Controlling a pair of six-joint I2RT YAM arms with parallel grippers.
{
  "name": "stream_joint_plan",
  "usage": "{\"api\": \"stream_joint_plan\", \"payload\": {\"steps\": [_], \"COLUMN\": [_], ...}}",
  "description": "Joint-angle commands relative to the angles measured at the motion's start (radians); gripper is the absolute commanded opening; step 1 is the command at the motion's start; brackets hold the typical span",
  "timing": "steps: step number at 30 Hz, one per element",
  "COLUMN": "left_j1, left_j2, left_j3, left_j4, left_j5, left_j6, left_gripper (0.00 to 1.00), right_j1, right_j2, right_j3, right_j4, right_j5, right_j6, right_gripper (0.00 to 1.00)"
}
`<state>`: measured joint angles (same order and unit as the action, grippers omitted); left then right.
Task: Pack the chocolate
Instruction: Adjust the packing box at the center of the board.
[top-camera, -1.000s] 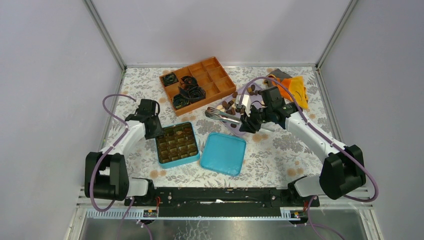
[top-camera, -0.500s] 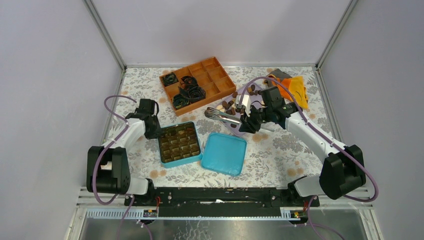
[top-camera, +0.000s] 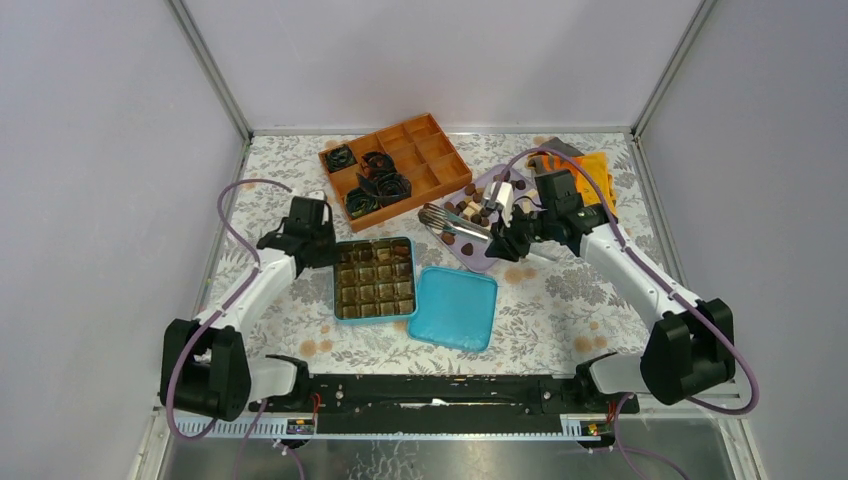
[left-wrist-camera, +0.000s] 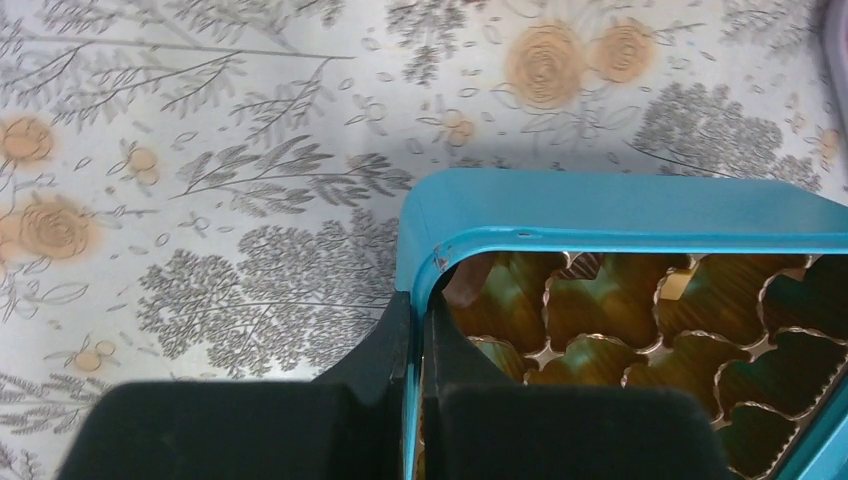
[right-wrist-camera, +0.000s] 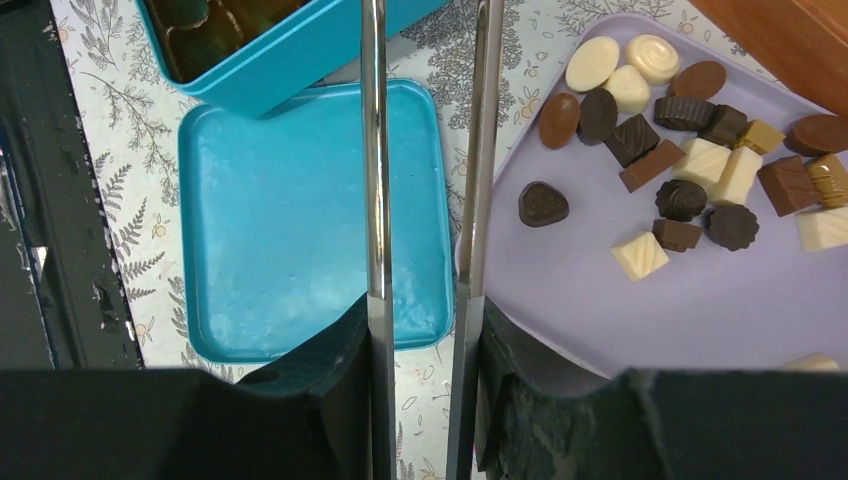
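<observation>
Two grips set: left tool (left-wrist-camera: 418, 312) pinches the rim of the square teal tin (left-wrist-camera: 600, 210); right tool (right-wrist-camera: 425, 330) clamps spread steel tongs (right-wrist-camera: 374, 150) near assorted chocolates (right-wrist-camera: 682, 198) on a lilac tray (right-wrist-camera: 600, 320). Next, probably, tong one piece.

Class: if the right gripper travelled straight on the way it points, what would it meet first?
The right gripper's tongs lead, passing along the blue lid's edge; probably that edge first, though depth is unclear.
</observation>
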<state>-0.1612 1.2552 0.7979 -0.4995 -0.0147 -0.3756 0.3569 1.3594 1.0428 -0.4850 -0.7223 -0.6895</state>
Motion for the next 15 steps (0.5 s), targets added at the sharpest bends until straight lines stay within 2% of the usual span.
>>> {"api": "stream_joint_plan", "payload": {"steps": [1,9,15], "left_j1": [-0.047,-0.094,-0.104], "left_j2": [-0.050,-0.287,-0.377], "left_j3": [0.040,-0.079,-0.119], "left_j4": [0.139,0.327,0.372], "left_j5": [-0.014,-0.078,-0.137], "left_j6": [0.038,0.108,0.119], "left_gripper": [0.00,0.00,0.00], "right_j1": [-0.028,-0.072,-0.081], "right_j2": [-0.059,-0.090,-0.101], "right_j3": [0.025,0.019,0.019], "right_j4": [0.027,0.042,0.044], "right_j5": [-0.066,-0.081,-0.088], "right_j6": [0.018,0.040,0.044], "right_gripper": [0.00,0.00,0.00]}}
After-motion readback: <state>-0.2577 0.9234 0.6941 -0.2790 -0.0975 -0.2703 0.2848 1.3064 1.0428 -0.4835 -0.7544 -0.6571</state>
